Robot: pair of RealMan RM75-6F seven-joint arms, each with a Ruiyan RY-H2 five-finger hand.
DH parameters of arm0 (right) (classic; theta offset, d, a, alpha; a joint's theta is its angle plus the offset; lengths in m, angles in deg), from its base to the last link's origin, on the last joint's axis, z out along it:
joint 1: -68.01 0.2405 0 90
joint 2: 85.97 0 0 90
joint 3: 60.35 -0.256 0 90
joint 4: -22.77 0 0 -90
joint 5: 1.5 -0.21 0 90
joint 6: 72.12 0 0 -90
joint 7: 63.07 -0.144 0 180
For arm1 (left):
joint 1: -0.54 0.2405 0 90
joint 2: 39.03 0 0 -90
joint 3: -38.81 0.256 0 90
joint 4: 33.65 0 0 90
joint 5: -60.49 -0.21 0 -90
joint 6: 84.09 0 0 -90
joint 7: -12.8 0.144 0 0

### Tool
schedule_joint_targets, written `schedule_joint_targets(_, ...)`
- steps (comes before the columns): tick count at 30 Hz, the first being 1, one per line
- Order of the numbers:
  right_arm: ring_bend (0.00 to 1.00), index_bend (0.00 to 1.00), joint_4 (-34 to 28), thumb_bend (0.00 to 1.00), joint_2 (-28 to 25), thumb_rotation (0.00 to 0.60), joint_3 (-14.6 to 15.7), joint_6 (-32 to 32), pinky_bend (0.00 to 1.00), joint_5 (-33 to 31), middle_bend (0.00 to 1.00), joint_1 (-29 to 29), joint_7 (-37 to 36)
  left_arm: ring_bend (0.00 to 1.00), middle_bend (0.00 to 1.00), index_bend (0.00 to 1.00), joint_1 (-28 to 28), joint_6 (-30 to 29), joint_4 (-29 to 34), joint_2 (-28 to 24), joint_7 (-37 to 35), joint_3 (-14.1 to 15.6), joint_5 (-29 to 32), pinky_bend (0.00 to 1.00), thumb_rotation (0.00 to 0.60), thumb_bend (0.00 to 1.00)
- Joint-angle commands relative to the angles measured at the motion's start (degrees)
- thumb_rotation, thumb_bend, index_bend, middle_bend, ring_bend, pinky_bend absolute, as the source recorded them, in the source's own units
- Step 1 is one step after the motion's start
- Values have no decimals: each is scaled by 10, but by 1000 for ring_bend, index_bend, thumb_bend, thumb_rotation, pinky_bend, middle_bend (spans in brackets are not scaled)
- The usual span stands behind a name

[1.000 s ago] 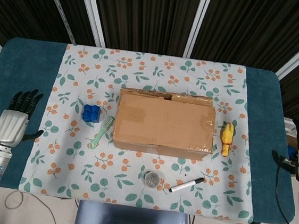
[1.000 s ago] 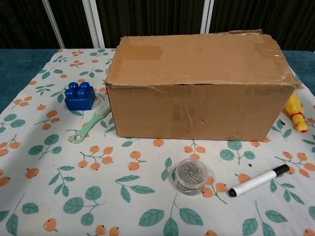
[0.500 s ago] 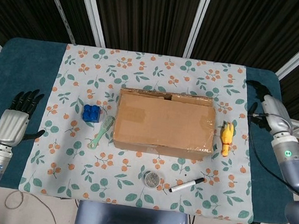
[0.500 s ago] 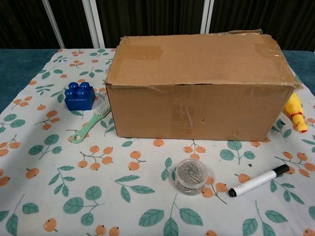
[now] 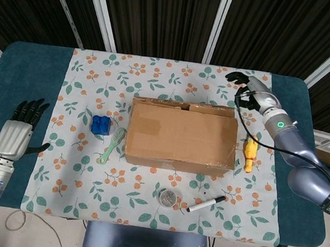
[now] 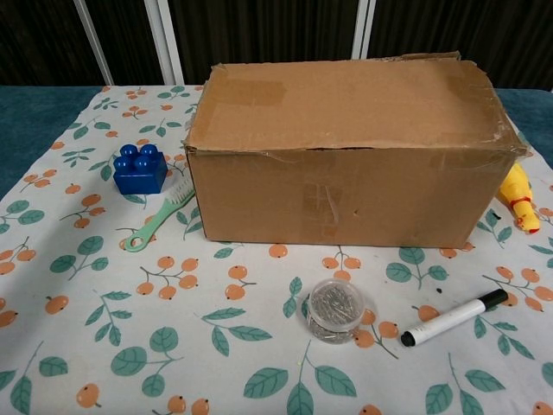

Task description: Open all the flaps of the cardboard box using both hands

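The brown cardboard box [image 5: 181,136] sits in the middle of the floral cloth with its top flaps lying flat; a small gap shows along its far edge. In the chest view the box [image 6: 346,147] fills the centre and no hand shows. My right hand [image 5: 252,92] hovers just beyond the box's far right corner, fingers apart and pointing left, holding nothing. My left hand [image 5: 17,131] is over the teal table far left of the box, fingers spread, empty.
Left of the box lie a blue block [image 5: 99,124] and a green brush [image 5: 111,145]. A yellow toy [image 5: 249,151] lies by the box's right side. A clear jar of clips [image 5: 168,197] and a marker [image 5: 205,204] lie in front.
My right hand has swung from the table's right edge up and leftward to the box's far right corner. The left hand and the box have stayed put.
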Motion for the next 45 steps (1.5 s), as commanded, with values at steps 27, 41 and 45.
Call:
schedule_joint_targets(27,296,319,15,943,87,600,64,42,361,-61,311,54,6,0,0,0,7,22,-7,1,-4,-17,-7,0,600,110)
schedule_joint_targets(41,296,322,4,943,101,600,69,38,362,-54,311,58,6,0,0,0,10,27,-9,1,-6,-22,-8,0,600,110)
schedule_joint_targets(45,296,322,4,944,104,600,73,35,386,-55,312,58,6,0,0,0,10,28,-9,2,-8,-24,-8,0,600,110)
